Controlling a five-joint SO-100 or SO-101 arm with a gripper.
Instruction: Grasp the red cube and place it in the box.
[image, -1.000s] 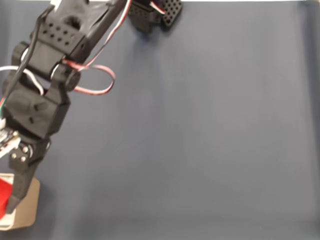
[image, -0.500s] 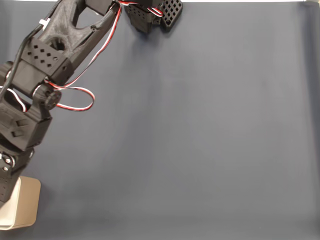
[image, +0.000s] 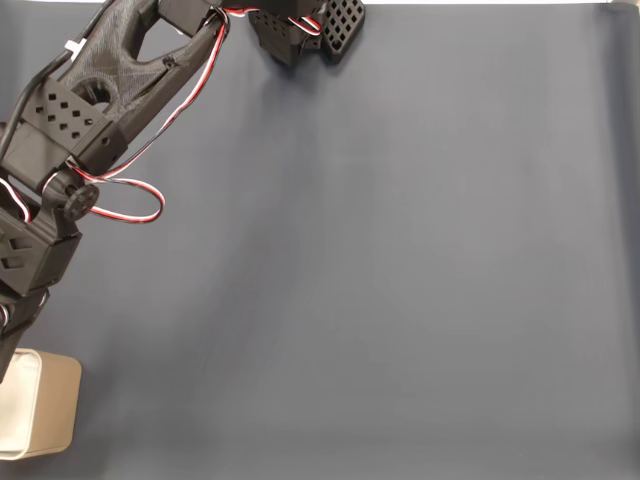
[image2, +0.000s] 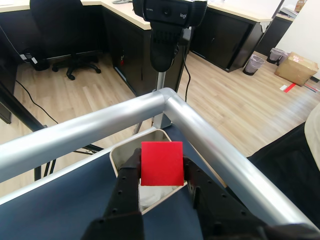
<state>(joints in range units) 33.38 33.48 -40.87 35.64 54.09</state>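
In the wrist view the red cube is pinched between the black fingers of my gripper, which is shut on it. The cube hangs above the open top of the box, a tan container with a white inside, near the table's corner. In the fixed view the box sits at the lower left edge. The black arm reaches down toward it along the left side, and its fingertips and the cube lie past the frame's left edge there.
A dark blue mat covers the table. A silver metal rail frames the table corner just beyond the box. The arm's base stands at the top of the fixed view. A webcam on a stand rises behind the rail.
The arm has swung left and toward the box; the cube and fingertips, seen at the left edge a second ago, have slid out of the fixed view.
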